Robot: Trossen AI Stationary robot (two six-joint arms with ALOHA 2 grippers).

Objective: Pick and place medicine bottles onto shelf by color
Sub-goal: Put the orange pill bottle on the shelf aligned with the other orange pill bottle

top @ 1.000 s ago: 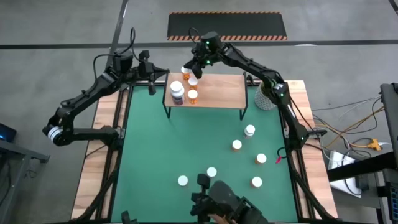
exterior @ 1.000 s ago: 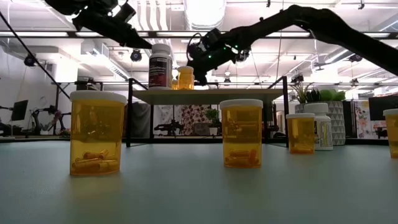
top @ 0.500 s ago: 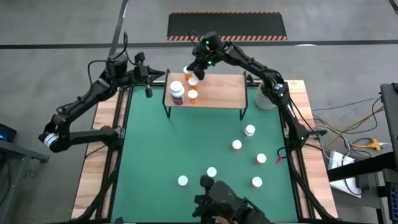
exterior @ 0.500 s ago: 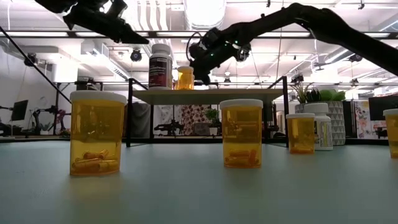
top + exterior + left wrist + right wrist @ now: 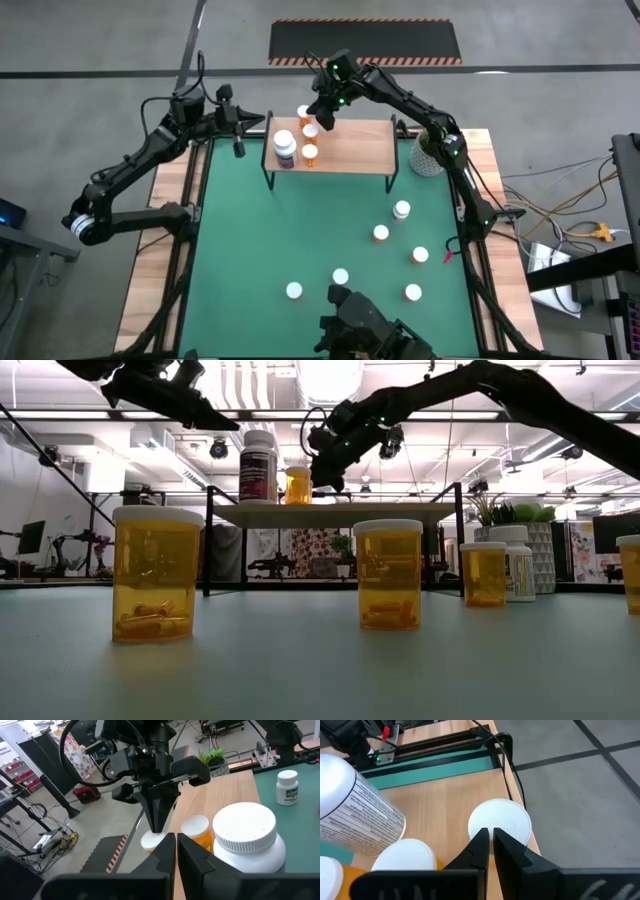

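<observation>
Desk [image 5: 165,262] with a green mat [image 5: 260,240]; the light-wood shelf [image 5: 355,145] sits at 12 o'clock of the mat, with four bottles bunched at its 9 o'clock end: the large white-and-dark bottle [image 5: 285,146], an orange bottle [image 5: 310,154] just beside it toward 3 o'clock, and two more orange bottles [image 5: 310,130] toward the far edge, one [image 5: 304,111] right at the far corner. Six white-capped bottles [image 5: 401,210] are loose on the mat from 3 to 6 o'clock, all upright, long axes vertical, well apart. Right jaws [image 5: 322,116] hang over the shelf's far 9 o'clock corner, together and empty, just above the corner bottle's white cap [image 5: 500,822], so that bottle lies straight below the tips; it looks already placed. Left jaws [image 5: 241,143] are together too, empty, hovering off the shelf's 9 o'clock end over the desk edge. Judgement: next pick is from the mat; the right arm is nearer the 3 o'clock cluster. Shelf's 3 o'clock half is bare, plenty of room; the far corner bottle stands close to the drop-off. White pot with plant [image 5: 428,158] stands just off the shelf's 3 o'clock end.
</observation>
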